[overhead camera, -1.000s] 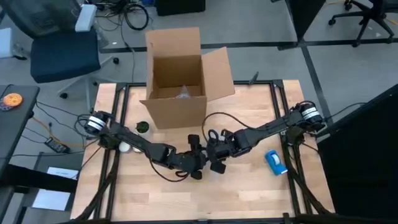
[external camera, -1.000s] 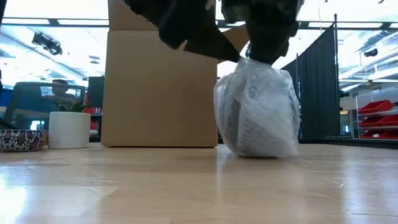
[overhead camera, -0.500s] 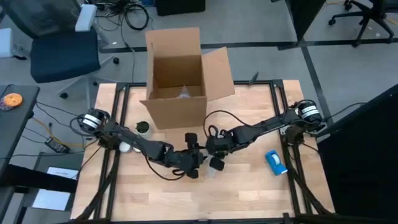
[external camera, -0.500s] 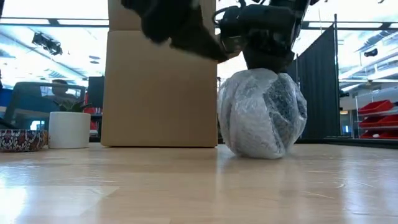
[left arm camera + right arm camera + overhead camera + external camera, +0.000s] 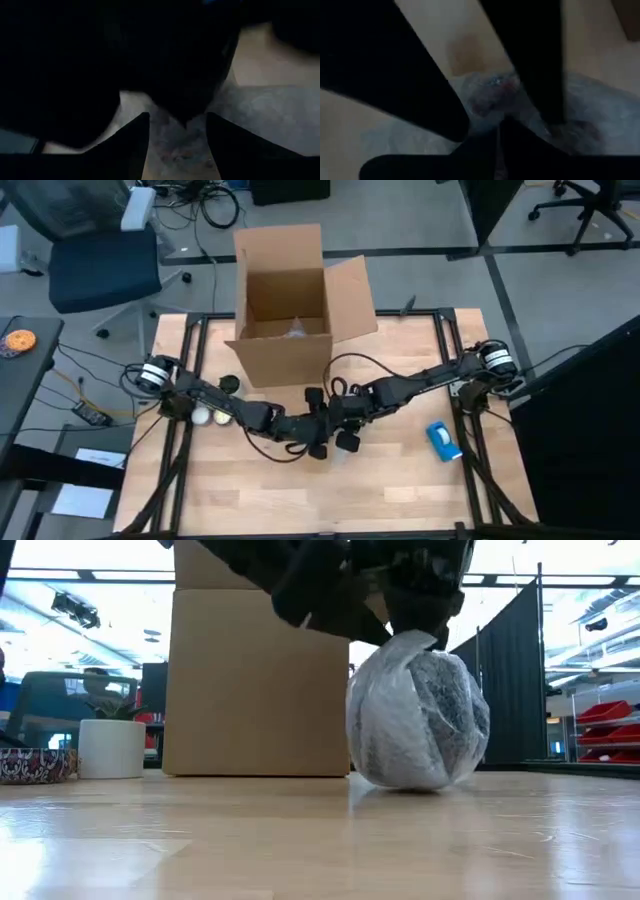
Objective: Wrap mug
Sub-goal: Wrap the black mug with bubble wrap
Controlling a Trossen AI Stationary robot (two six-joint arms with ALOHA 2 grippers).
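Mug [image 5: 418, 720], swathed all round in clouded bubble wrap, shows in the low view as a pale lumpy ball just right of frame centre, resting on the counter [image 5: 300, 840]; none of its orange can be seen, only dark grey patches through the plastic. In the high view it lies hidden under the two claws at the middle of the frame, below the box [image 5: 290, 300].

Left claw [image 5: 318, 438] and right claw [image 5: 345, 430] meet over the bundle. From the left wrist view its two fingers [image 5: 127, 145] stand apart with wrap between them; whether they grip it I cannot tell. In the right wrist view the fingers [image 5: 430, 100] are closed together at the wrap [image 5: 485, 100], and again a hold cannot be told.

Against half a second ago, the bundle has turned: the dark patch now sits on its upper right flank, and the top of the wrap rises to a small peak under the claws. The left arm has come further in toward frame centre, so both claws now crowd tight above the ball.

A white cup [image 5: 110, 748] and a patterned bowl [image 5: 35, 765] stand at lower left in the low view; a blue tape roll [image 5: 443, 438] lies right of centre in the high view.
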